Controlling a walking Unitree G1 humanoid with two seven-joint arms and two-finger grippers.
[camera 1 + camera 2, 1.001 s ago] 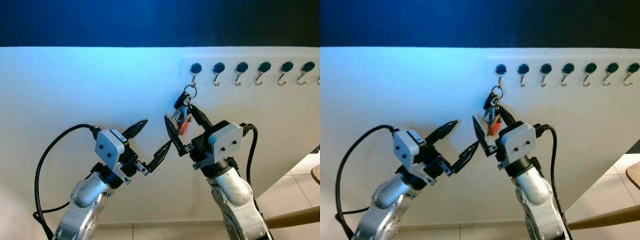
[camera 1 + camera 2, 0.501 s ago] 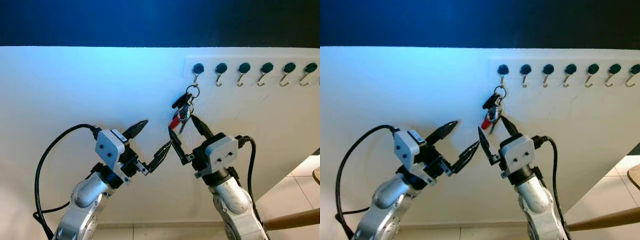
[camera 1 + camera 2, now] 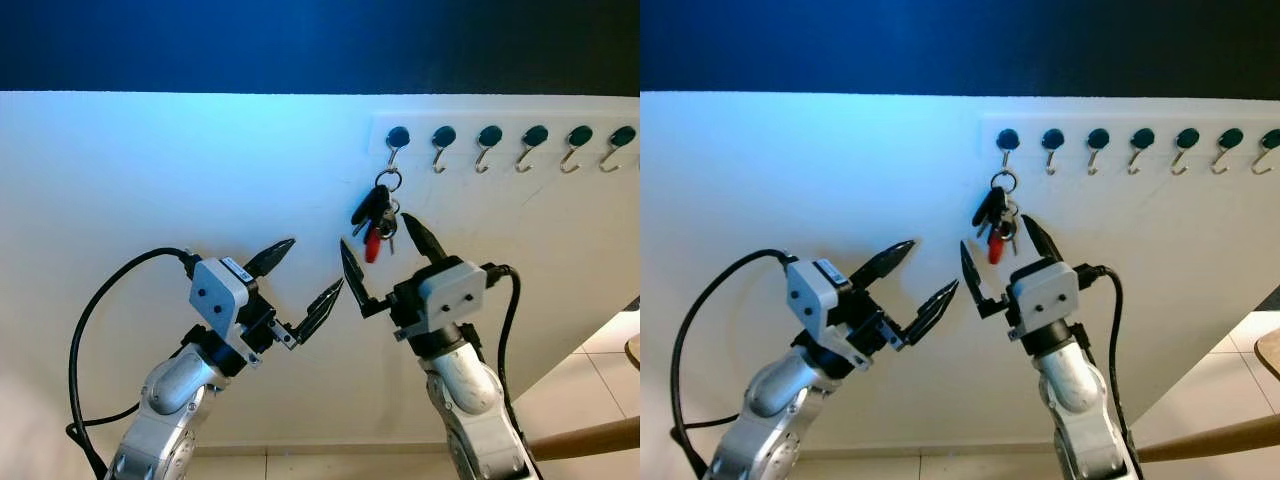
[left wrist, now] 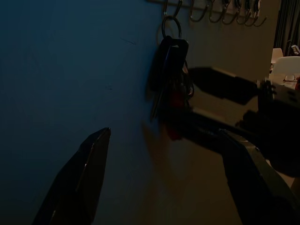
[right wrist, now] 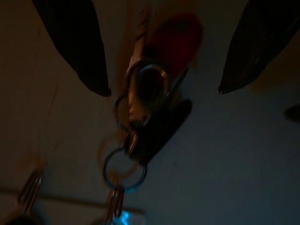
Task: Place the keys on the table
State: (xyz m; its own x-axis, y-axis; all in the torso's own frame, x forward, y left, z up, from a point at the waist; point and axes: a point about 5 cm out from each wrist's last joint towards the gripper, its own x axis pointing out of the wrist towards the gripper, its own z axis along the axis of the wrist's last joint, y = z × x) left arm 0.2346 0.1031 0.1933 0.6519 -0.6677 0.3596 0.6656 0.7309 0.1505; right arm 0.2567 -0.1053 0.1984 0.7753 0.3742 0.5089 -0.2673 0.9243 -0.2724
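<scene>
White wall [image 3: 200, 170] under a dark band, seven hooks visible, the last cut off at the edge. Keys [image 3: 376, 218] hang from the leftmost hook [image 3: 396, 140], one red tag among them. Right gripper [image 3: 384, 258] just below, jaws spread, not touching. Left gripper [image 3: 298, 282] beside it, jaws spread. Left wrist view: dim, keys [image 4: 171, 70] against wall. Right wrist view: dark, blurred keys [image 5: 154, 98] between spread jaws.

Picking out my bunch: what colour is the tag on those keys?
Red tag, clearest in the left eye view.

bare wall [image 3: 200, 170] beside keys [image 3: 375, 215]
</scene>
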